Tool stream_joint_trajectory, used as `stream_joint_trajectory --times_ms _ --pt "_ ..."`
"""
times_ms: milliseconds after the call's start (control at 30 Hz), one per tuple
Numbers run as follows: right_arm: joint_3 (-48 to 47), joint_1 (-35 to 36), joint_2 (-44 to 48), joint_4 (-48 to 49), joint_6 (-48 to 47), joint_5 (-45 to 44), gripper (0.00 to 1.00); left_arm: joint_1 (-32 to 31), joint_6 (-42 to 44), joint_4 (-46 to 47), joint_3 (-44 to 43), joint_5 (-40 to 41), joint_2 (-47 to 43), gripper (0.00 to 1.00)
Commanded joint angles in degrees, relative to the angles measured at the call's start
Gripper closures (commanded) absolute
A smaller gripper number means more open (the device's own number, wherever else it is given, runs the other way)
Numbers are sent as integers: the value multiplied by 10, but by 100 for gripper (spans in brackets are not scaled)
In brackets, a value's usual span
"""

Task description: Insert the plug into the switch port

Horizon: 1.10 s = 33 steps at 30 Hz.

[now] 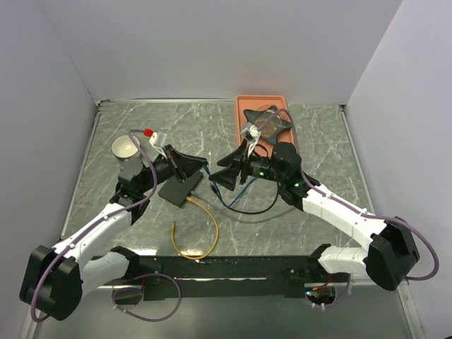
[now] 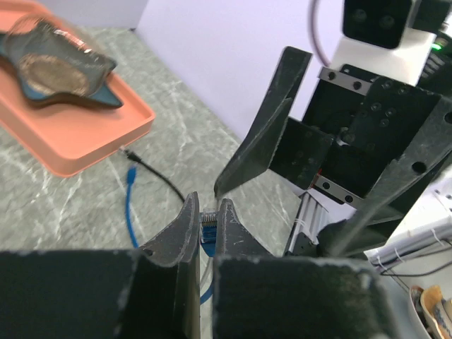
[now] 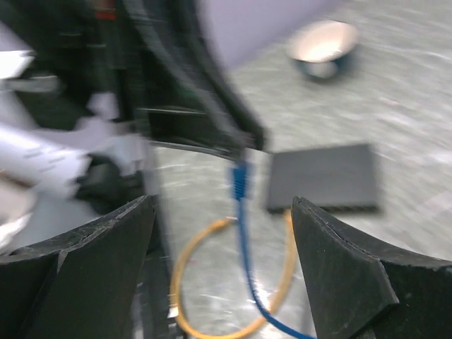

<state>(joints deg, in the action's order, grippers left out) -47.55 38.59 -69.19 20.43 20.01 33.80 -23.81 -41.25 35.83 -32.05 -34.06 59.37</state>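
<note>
My left gripper (image 2: 207, 212) is shut on the blue plug (image 2: 207, 232), whose clear tip with metal contacts pokes out between the fingertips. In the right wrist view the same plug (image 3: 240, 178) hangs from the left fingertips, its blue cable (image 3: 247, 268) trailing down. My right gripper (image 3: 222, 212) is open around that cable without touching it. In the top view the two grippers, left (image 1: 203, 168) and right (image 1: 215, 173), meet tip to tip just right of the flat black switch (image 1: 180, 189). The switch (image 3: 325, 176) is blurred, so its ports do not show.
A yellow cable (image 1: 198, 236) loops from the switch toward the near edge. A black cable (image 1: 247, 210) lies under the right arm. An orange tray (image 1: 240, 106) holds a dark star-shaped object (image 1: 267, 121) at the back. A bowl (image 1: 126, 147) stands at the left.
</note>
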Motion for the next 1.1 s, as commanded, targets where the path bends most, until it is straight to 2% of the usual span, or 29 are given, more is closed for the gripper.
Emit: stream_joint_trajectory --times_ms 0,167,267,300,433,600,1067 --pt "-3 -4 -25 114 62 134 15 -2 -4 94 9 -38 -32 99" --pt "-11 -6 -45 127 75 149 19 -2 -9 121 19 -54 -55 99" --pt "-13 -5 -50 133 84 148 25 -3 -9 123 17 -65 -59 99" --pt "-13 -7 -51 141 89 150 31 -2 -9 123 16 -68 -59 99" --pt "-9 -10 -58 174 114 162 35 -3 -15 137 14 -89 -52 99" --pt "0 -16 -71 223 151 176 46 -3 -20 147 13 -103 -49 99" --pt "-7 -16 -77 218 153 183 76 -4 -24 149 11 -101 -43 99"
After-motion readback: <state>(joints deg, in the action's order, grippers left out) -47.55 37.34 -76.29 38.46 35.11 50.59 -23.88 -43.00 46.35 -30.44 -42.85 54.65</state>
